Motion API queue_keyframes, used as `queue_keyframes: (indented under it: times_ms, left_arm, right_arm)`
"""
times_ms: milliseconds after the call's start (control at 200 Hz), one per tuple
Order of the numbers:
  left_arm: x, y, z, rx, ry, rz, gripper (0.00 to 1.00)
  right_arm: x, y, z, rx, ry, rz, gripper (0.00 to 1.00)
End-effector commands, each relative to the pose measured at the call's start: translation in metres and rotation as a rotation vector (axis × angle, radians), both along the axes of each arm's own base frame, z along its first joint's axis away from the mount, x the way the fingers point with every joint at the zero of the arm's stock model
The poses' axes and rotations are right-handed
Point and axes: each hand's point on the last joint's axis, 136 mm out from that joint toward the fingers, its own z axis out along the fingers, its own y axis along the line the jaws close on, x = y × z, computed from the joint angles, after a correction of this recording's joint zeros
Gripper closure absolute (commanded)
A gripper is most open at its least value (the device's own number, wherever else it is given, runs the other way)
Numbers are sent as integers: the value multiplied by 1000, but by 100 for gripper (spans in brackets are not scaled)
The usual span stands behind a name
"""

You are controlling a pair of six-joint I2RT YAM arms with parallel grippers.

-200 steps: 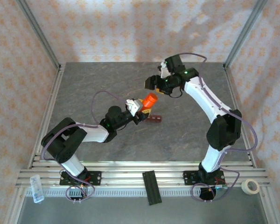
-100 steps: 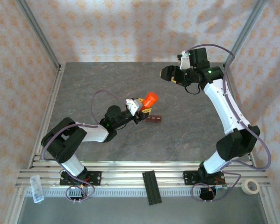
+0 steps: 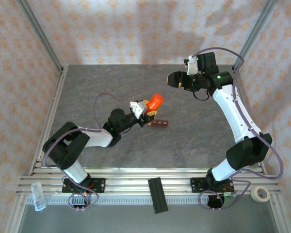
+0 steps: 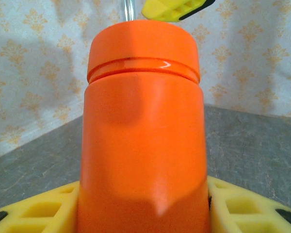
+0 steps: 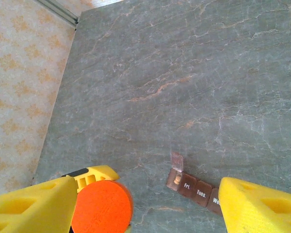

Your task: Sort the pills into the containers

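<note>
We see the dark reddish-brown plastic strip of day-labelled compartments [image 5: 199, 188] flat on the grey stone-look worktop [image 3: 199, 141], just beside the orange cylindrical plastic bottle [image 3: 155, 101], end lid flipped up. Left claw [image 3: 147, 112], half closed, clamps that bottle. Right claw [image 3: 176, 79], well apart from the bottle, gapes empty.

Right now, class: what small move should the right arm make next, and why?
Probably move the open right end effector to the orange plastic bottle's cap and grip it to open it. The end compartment of the reddish-brown strip pill organiser seems to hold a pale pill, and the orange plastic bottle in the left end effector has its cap on.
</note>
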Motion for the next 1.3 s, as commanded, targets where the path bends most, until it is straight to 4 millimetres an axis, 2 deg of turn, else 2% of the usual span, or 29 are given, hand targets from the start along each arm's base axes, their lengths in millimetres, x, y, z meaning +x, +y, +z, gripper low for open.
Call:
queue_keyframes:
  times_ms: [0, 415, 721, 956, 1296]
  left_arm:
    - [-1, 0, 35, -55, -117, -15, 100]
    - [4, 2, 32, -64, -102, 10, 100]
    - [7, -6, 39, -134, -38, -53, 100]
    - [3, -12, 42, -143, -33, -102, 100]
    - [0, -12, 44, -145, -32, -114, 100]
  right_arm:
    - [-9, -1, 14, -5, -47, 27, 23]
    - [-16, 1, 20, 0, -69, 70, 23]
    - [-34, 8, 24, 21, -93, 158, 23]
    - [-46, 25, 18, 36, -63, 236, 22]
    - [-45, 48, -5, -5, -16, 285, 22]
